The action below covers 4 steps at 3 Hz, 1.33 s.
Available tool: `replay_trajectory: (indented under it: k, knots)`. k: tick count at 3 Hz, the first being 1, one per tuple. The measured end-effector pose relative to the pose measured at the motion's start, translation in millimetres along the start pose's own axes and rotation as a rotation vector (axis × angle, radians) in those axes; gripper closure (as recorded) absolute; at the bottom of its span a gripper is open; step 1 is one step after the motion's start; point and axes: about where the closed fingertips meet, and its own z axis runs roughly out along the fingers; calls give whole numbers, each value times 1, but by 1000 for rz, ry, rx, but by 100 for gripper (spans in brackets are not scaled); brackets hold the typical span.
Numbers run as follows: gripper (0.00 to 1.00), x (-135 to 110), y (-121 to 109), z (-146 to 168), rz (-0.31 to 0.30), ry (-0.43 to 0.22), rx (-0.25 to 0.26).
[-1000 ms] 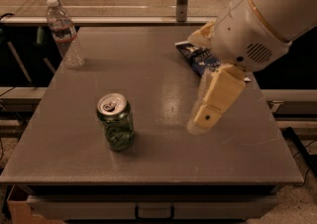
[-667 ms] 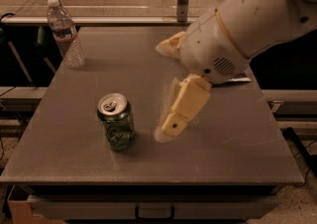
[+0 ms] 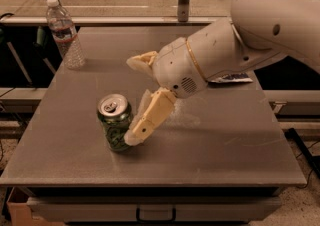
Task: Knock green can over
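**A:** Green aluminium drink can [image 3: 115, 125] with a silver top stands upright, near-left on the flat grey metal table [image 3: 225, 150]. Where is the tool?

**B:** The cream two-finger gripper [image 3: 133, 100] sits just right of it, fingers spread apart and clamped on nothing. The lower fingertip [image 3: 134, 137] seems to touch the can's lower wall.

**A:** How will it handle?

**B:** Light, thin-walled and slick, I'd judge. A low push may only slide it. A hold is needed, not a leftward shove high on its side. The clear plastic water bottle [image 3: 64, 35] stands well apart, far left.
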Motion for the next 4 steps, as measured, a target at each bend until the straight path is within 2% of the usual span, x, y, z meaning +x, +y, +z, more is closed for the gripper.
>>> replay_trajectory:
  k: [1, 2, 3, 4]
  knots:
    - [0, 7, 1, 19, 21, -89, -34]
    - [0, 16, 10, 35, 54, -151, -57]
    - [16, 23, 16, 43, 95, -198, -68]
    - [41, 22, 20, 48, 129, -231, -73]
